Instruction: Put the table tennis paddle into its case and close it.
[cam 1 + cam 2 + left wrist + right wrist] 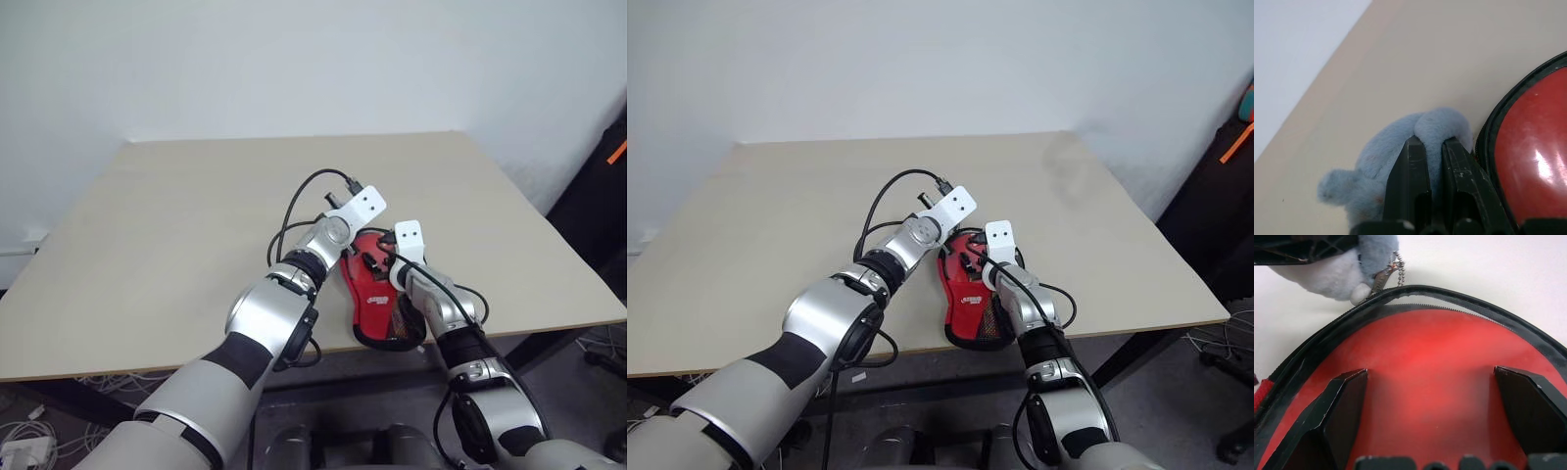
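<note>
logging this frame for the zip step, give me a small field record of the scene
surface: beige table
case: red with black piping, lying at the near table edge
paddle: red face seen through the case's clear side
zipper pull: blue-grey plush charm on a bead chain
left gripper: shut on the plush charm
right gripper: open, fingers spread over the case's red face
zip: part open along the rounded end
</note>
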Controlling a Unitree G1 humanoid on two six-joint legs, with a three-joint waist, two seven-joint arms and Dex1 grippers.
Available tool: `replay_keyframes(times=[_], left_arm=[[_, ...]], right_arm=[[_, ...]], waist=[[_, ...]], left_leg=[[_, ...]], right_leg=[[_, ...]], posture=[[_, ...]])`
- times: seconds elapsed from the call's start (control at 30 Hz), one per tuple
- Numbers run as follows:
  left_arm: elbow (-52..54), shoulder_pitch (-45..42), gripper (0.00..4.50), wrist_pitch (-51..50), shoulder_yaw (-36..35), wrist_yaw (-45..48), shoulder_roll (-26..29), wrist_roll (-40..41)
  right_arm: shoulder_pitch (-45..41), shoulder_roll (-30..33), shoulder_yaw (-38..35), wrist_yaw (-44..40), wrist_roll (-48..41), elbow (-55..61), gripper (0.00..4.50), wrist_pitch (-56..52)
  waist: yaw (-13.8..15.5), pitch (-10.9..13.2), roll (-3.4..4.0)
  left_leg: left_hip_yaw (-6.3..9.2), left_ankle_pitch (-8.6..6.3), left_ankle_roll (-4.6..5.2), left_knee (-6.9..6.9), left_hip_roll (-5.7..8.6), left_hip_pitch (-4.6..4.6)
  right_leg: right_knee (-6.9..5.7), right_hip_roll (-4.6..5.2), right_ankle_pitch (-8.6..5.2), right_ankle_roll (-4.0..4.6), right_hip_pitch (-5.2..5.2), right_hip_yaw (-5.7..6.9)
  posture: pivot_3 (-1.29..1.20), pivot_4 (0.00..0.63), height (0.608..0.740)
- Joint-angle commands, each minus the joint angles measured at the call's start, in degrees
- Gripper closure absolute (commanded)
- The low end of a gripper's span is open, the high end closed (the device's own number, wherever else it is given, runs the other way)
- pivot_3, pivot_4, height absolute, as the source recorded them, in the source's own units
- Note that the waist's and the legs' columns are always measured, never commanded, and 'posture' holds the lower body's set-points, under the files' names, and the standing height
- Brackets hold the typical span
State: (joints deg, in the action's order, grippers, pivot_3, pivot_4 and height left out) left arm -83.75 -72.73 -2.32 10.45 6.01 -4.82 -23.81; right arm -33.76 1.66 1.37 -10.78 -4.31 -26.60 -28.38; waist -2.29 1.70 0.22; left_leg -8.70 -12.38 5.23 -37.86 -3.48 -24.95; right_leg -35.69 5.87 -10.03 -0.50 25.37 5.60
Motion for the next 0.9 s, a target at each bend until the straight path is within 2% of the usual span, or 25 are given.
replay_keyframes(times=[0.03,0.1,0.2,0.47,0.73,0.83,0.9], left_arm=[[4.9,-3.0,4.49,6.8,1.8,1.0,-0.8,-1.4],[4.9,-2.8,4.49,7.5,2.0,2.2,-0.4,-1.6],[5.1,-2.3,3.6,8.7,2.2,5.2,0.2,-1.4],[5.9,-1.3,0.82,10.5,2.1,9.8,2.1,-1.1],[7.8,-0.4,0.82,9.9,-4.6,18.2,5.5,7.0],[10.4,1.1,0.82,7.8,-10.0,31.6,7.8,14.7],[14.0,3.7,0.82,7.6,-10.3,42.0,9.9,17.4]], right_arm=[[2.6,-0.3,1.7,-0.3,0.9,-3.1,0.0,-4.1],[2.5,-0.3,1.6,-0.3,0.9,-3.2,0.0,-4.1],[1.9,-0.5,1.5,-0.3,0.8,-3.8,0.0,-3.8],[0.4,-0.9,1.4,-0.7,1.0,-6.4,0.0,-2.5],[-0.1,-1.1,0.2,-2.4,-0.4,-4.3,0.0,0.5],[-1.1,-0.3,-2.0,-1.1,-0.8,-4.4,0.0,2.6],[-2.0,0.4,-4.2,-0.1,-1.6,-4.9,0.0,4.5]], waist=[[0.2,0.0,0.0],[0.3,0.0,0.0],[0.5,0.0,0.0],[-0.6,0.0,-0.01],[-0.6,0.0,-0.02],[-0.7,0.0,0.0],[-0.7,0.0,0.02]], left_leg=[[0.0,-0.01,0.01,0.0,0.0,0.0],[0.0,-0.01,0.01,0.0,0.0,0.0],[0.0,-0.01,0.02,0.0,0.0,0.0],[0.02,-0.03,0.03,0.08,-0.11,0.03],[0.02,-0.03,0.03,0.01,-0.11,0.05],[0.02,-0.03,0.03,0.02,-0.12,0.05],[0.0,-0.02,0.03,0.02,-0.13,0.05]], right_leg=[[0.0,0.0,0.0,0.0,0.0,0.0],[0.01,0.0,0.0,0.0,0.0,0.0],[0.01,0.01,0.0,0.0,0.0,0.0],[0.03,-0.07,-0.01,0.02,0.03,-0.01],[0.02,-0.09,-0.01,0.01,-0.01,-0.01],[0.01,-0.12,-0.01,0.01,0.02,-0.03],[0.01,-0.12,-0.01,0.01,0.03,-0.04]], posture=[[0.0,0.0,0.74],[0.0,0.0,0.74],[0.0,0.0,0.74],[0.0,0.0,0.74],[0.0,0.0,0.74],[0.0,0.0,0.74],[0.0,0.0,0.74]])
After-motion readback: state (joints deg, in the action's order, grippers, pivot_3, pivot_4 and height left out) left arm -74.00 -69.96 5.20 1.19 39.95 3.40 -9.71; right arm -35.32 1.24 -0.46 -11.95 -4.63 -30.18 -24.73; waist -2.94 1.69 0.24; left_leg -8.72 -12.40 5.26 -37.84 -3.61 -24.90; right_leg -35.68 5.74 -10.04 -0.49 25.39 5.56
